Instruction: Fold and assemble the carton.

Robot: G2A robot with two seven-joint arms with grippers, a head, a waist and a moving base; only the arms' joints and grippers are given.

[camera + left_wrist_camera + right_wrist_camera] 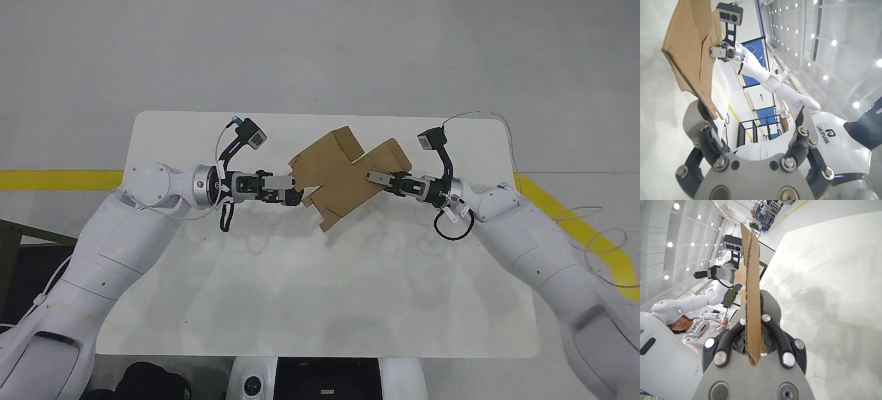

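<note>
The flattened brown carton (350, 175) is held up over the middle of the white table (450, 300), its panels partly spread. My right gripper (372, 177) is shut on one carton panel, which runs edge-on (751, 298) between its fingers. My left gripper (297, 193) is at the carton's opposite edge and is open. In the left wrist view its fingers (705, 113) stand wide apart, and a corner of the carton (696, 62) rests against one of them. The right gripper (720, 52) shows there at the carton's far side.
The table's near half is bare white surface under both arms. A yellow floor line (60, 180) runs past the table on both sides.
</note>
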